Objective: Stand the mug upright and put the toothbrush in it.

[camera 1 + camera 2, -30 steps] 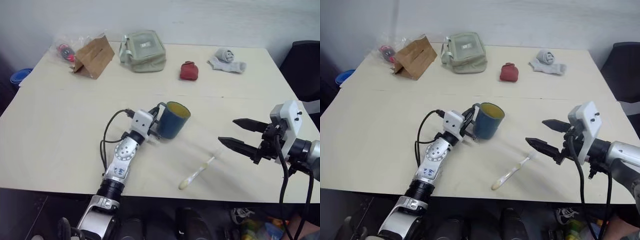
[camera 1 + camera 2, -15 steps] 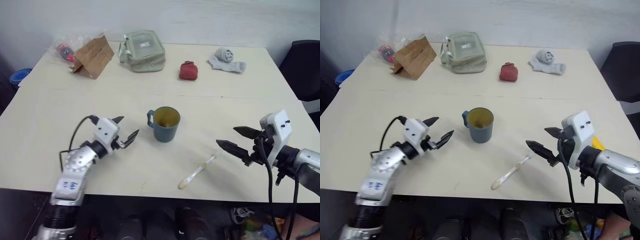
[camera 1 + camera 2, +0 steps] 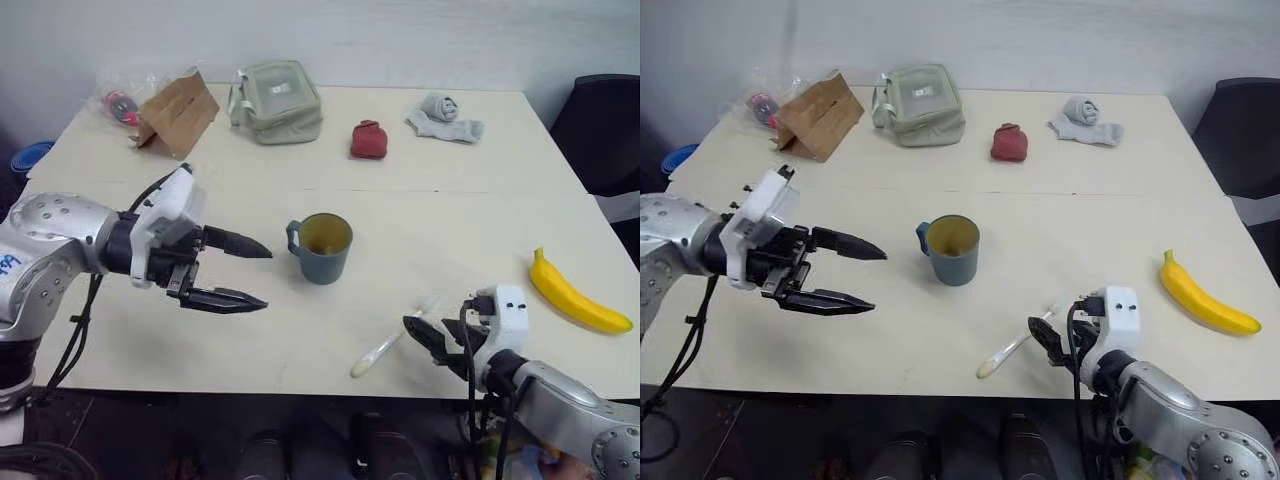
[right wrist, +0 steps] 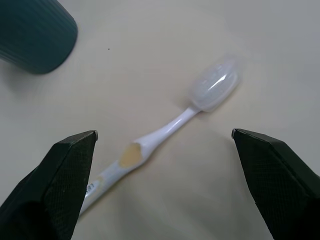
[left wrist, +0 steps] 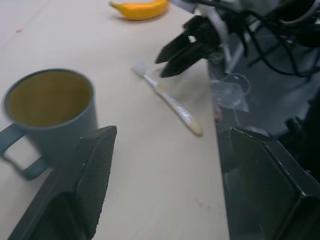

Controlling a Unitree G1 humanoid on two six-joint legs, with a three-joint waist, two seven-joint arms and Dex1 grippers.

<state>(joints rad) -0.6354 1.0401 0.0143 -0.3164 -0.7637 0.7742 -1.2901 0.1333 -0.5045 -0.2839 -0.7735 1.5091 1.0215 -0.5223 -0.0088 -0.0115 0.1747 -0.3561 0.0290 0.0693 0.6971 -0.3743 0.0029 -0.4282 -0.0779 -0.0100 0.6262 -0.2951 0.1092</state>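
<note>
Mug [image 3: 322, 247] upright at mid-table [image 3: 440, 230], toothbrush [image 3: 385, 346] flat nearer the front edge. Left gripper [image 3: 243, 272] raised beside mug, fingers spread, empty. Right gripper [image 3: 428, 335] low beside toothbrush, fingers wide apart.

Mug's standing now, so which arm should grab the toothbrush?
The right. Its open gripper is already beside the toothbrush, which lies flat between its fingers in the right wrist view. The left gripper hangs open on the left side of the mug.
</note>
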